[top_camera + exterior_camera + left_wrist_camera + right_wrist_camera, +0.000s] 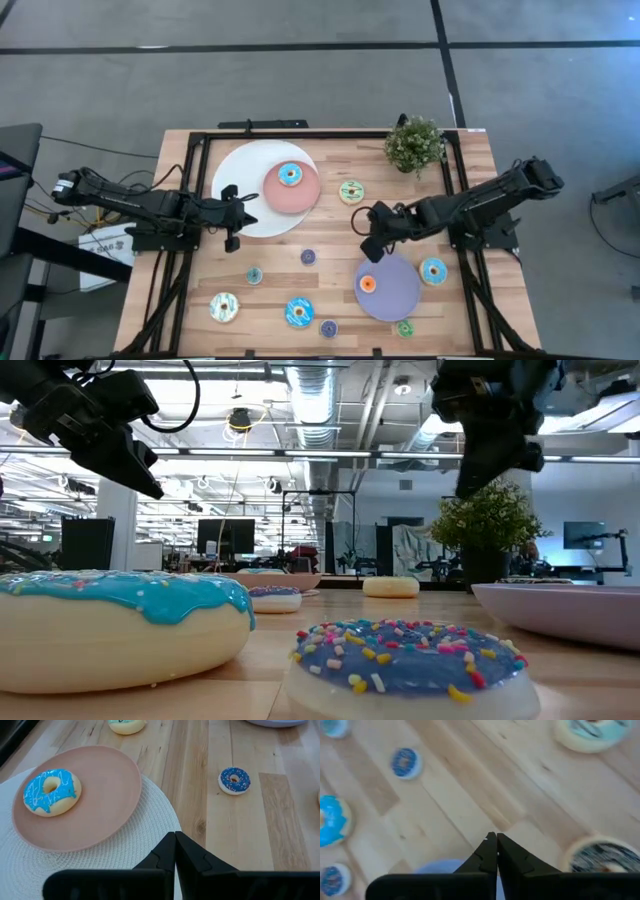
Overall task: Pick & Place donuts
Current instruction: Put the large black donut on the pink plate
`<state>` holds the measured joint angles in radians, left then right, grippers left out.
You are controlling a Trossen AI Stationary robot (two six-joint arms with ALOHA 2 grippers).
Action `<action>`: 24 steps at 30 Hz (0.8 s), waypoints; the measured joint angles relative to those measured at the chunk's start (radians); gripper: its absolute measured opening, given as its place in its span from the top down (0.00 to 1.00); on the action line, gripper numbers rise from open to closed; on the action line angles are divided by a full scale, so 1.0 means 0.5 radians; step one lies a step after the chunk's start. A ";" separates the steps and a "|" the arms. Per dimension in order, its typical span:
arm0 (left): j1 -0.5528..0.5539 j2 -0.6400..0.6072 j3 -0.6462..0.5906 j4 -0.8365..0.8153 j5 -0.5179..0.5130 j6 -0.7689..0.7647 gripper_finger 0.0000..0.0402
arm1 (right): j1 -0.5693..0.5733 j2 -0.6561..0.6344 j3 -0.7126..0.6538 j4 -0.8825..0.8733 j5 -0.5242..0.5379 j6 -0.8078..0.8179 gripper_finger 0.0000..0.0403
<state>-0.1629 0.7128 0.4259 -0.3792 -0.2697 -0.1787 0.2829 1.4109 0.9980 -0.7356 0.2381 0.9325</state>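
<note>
Several toy donuts lie about the wooden table. A blue donut [290, 175] [51, 791] sits on the pink plate [300, 200], which rests on the white plate [235, 170]. An orange donut [368, 284] lies on the lavender plate [395, 292], and a blue one [433, 270] lies beside it. Others lie flat on the wood: cream-green [351, 191], small purple [308, 257] [234, 780], small teal [254, 275], large teal [224, 307], blue [299, 312]. My left gripper [240, 212] [175, 840] hovers shut over the white plate's near edge. My right gripper [368, 238] [492, 841] hovers shut by the lavender plate's far-left rim.
A potted plant [414, 145] stands at the far right of the table. A small blue donut [328, 327] and a green one [404, 327] lie near the near edge. Bare wood [330, 230] lies between the two grippers. A black frame [200, 140] borders the table.
</note>
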 joint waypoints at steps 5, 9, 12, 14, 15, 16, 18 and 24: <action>0.000 0.000 0.000 0.007 -0.002 0.038 1.00 | 0.006 0.000 0.087 -0.488 0.024 0.287 1.00; 0.000 0.000 0.000 0.013 -0.005 0.040 1.00 | 0.008 0.001 0.087 -0.834 0.007 0.567 1.00; 0.000 0.000 0.000 0.013 -0.007 0.041 1.00 | 0.011 0.001 0.087 -0.937 0.006 0.695 0.98; 0.000 0.000 0.000 0.013 -0.007 0.041 1.00 | 0.019 0.001 0.087 -0.945 0.022 0.717 0.95; 0.000 0.000 0.000 0.012 -0.007 0.041 1.00 | 0.022 0.001 0.088 -0.944 0.040 0.717 0.92; 0.000 0.001 0.000 0.011 -0.007 0.042 1.00 | 0.020 0.001 0.088 -0.945 0.057 0.717 0.90; 0.000 0.000 0.000 0.010 -0.007 0.042 1.00 | 0.006 0.001 0.072 -0.927 0.075 0.734 0.83; 0.000 0.000 0.000 0.008 -0.006 0.040 1.00 | -0.061 0.002 -0.156 -0.896 0.042 0.948 0.62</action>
<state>-0.1628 0.7128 0.4259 -0.3752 -0.2729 -0.1585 0.2526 1.4117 0.9202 -1.1835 0.2593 1.4064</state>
